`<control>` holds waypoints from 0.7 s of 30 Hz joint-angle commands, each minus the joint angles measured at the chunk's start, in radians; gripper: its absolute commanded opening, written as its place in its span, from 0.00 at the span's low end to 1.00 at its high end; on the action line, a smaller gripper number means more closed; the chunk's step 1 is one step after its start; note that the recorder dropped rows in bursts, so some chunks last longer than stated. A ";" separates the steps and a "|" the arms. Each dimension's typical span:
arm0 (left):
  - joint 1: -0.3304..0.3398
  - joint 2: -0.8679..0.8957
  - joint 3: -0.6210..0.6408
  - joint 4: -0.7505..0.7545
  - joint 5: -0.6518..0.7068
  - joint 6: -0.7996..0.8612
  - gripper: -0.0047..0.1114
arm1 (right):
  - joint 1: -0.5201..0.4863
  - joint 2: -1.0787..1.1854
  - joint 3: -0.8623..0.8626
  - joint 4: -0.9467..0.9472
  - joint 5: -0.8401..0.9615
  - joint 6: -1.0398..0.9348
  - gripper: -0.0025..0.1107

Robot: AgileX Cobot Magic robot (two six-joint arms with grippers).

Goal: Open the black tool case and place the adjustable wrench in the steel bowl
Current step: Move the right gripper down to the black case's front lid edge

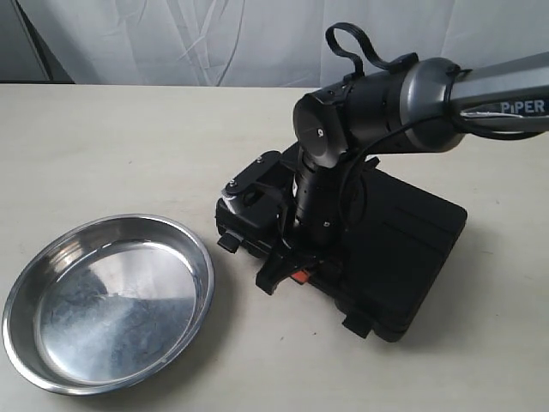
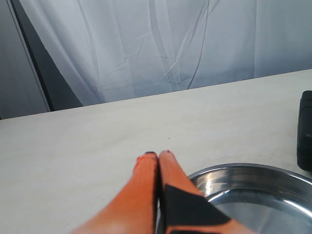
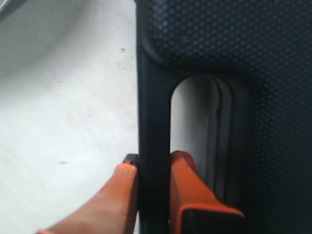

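Observation:
The black tool case (image 1: 412, 249) lies flat on the table with its lid down, right of the steel bowl (image 1: 111, 300). My right gripper (image 3: 153, 163) is shut on the bar of the case's handle (image 3: 153, 112), one orange finger (image 3: 119, 195) outside the bar and the other inside the handle slot. In the exterior view that gripper (image 1: 296, 275) reaches down at the case's front edge. My left gripper (image 2: 158, 155) is shut and holds nothing, hovering beside the bowl's rim (image 2: 229, 168). The adjustable wrench is hidden.
Bare pale table (image 1: 129, 146) surrounds the bowl and the case. A white curtain (image 1: 214, 34) hangs behind the table. One edge of the case (image 2: 305, 129) shows in the left wrist view beyond the bowl.

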 commanded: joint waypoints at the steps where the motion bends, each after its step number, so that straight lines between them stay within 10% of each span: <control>1: -0.001 0.004 -0.002 -0.002 -0.006 -0.001 0.04 | -0.002 -0.009 -0.004 -0.025 -0.026 -0.001 0.02; 21: -0.001 0.004 -0.002 -0.002 -0.006 -0.001 0.04 | -0.002 -0.002 -0.004 -0.008 -0.029 -0.015 0.03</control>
